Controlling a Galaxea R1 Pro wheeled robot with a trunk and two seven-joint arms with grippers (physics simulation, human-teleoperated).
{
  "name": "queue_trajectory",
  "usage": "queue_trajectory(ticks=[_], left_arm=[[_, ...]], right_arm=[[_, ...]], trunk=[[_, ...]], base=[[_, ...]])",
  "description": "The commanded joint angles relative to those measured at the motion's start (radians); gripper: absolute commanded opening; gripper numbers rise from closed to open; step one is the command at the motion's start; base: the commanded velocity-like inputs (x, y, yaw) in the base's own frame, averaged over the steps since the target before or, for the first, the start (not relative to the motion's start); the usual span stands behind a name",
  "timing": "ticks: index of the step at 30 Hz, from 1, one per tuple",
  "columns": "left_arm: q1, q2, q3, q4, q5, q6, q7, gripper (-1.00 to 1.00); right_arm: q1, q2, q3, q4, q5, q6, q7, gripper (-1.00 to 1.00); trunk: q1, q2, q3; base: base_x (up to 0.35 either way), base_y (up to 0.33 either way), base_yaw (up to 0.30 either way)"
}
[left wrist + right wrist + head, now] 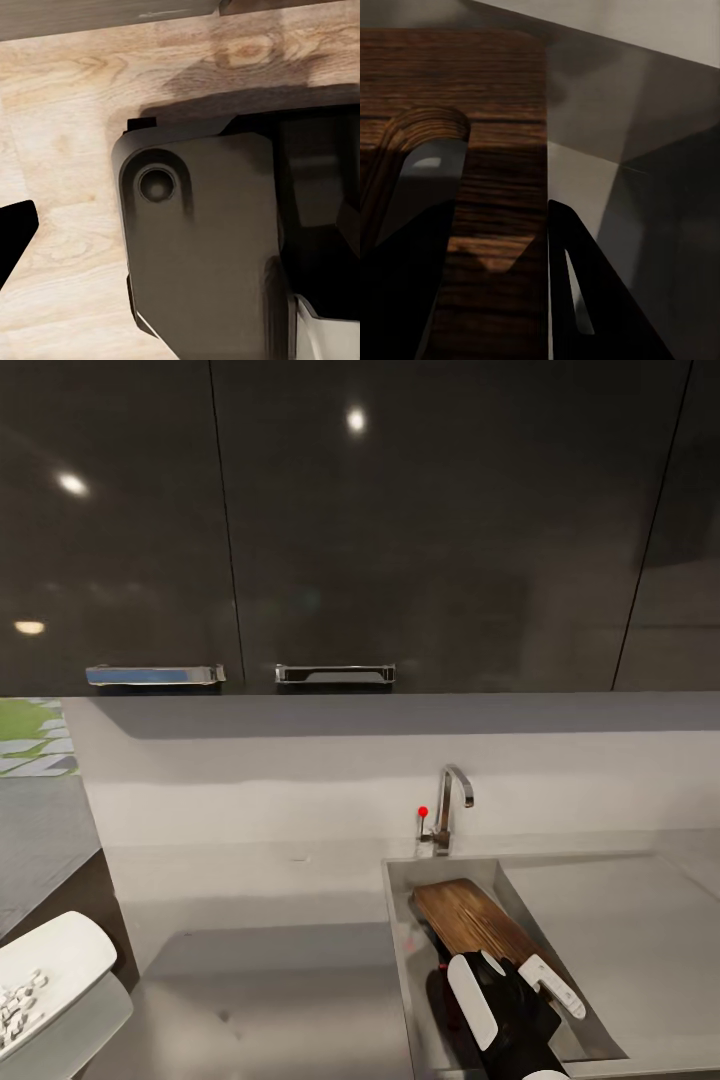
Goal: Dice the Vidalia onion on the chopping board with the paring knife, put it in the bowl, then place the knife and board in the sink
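The right gripper (512, 992) reached down into the sink (400, 920), its white-shelled fingers (472, 1000) set either side of the near end of the chopping board (475, 922). The board lay tilted inside the basin, far end up toward the back wall near the tap (450, 800) with its red knob (423, 812), near end lower at the gripper. In the right wrist view one dark finger (585, 300) pressed along the board's edge (502, 112), and another dark shape lay over the slot handle hole (424, 150); the gripper looked pinched on the board. The grey sink wall (645, 135) ran just beside the board. To the left of the sink stretched the bare countertop (250, 900). At the lower left edge of the head view sat a white, rounded object (50, 960); its identity was unclear. The left wrist view showed a light wooden floor (67, 112) and a dark grey robot part (202, 247); whether the left hand was spread or pressed together, I couldn't tell. Dark glossy upper cabinets (400, 520) with chrome handles (335, 674) hung above.
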Motion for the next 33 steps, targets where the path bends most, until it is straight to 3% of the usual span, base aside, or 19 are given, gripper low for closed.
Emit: queue_trajectory(ticks=[1, 5, 10, 13, 18, 19, 33], left_arm=[[-0.002, -0.001, -0.008, 0.004, 0.010, -0.007, -0.006, 1.00], [-0.001, -0.002, -0.008, 0.004, 0.010, -0.007, -0.007, 1.00], [-0.001, -0.002, -0.008, 0.004, 0.010, -0.007, -0.006, 1.00], [-0.001, -0.002, -0.008, 0.004, 0.010, -0.007, -0.006, 1.00], [-0.001, -0.002, -0.008, 0.004, 0.010, -0.007, -0.007, 1.00], [-0.001, -0.002, -0.008, 0.004, 0.010, -0.007, -0.007, 1.00], [-0.001, -0.002, -0.008, 0.004, 0.010, -0.007, -0.005, 1.00]], right_arm=[[-0.001, 0.001, -0.002, -0.001, -0.002, 0.001, -0.002, -1.00], [-0.001, 0.001, -0.001, 0.006, -0.002, 0.000, -0.001, -1.00], [-0.001, 0.001, -0.003, 0.110, -0.008, -0.065, 0.001, -1.00], [-0.001, 0.001, -0.004, 0.122, -0.009, -0.075, 0.041, -1.00], [-0.001, 0.001, -0.004, 0.123, -0.010, -0.077, 0.053, -1.00], [-0.001, 0.001, -0.004, 0.123, -0.010, -0.077, 0.053, 1.00], [-0.001, 0.001, -0.003, 0.104, -0.004, -0.077, 0.053, 1.00]], trunk=[[0.000, -0.002, -0.002], [0.000, -0.002, -0.002], [0.000, -0.002, -0.002], [0.000, -0.002, -0.002], [0.000, -0.002, -0.002], [0.000, -0.002, -0.002], [0.000, -0.002, -0.002]], base=[[0.000, 0.000, 0.000], [0.000, 0.000, 0.000], [0.000, 0.000, 0.000], [0.000, 0.000, 0.000], [0.000, 0.000, 0.000], [0.000, 0.000, 0.000], [0.000, 0.000, 0.000]])
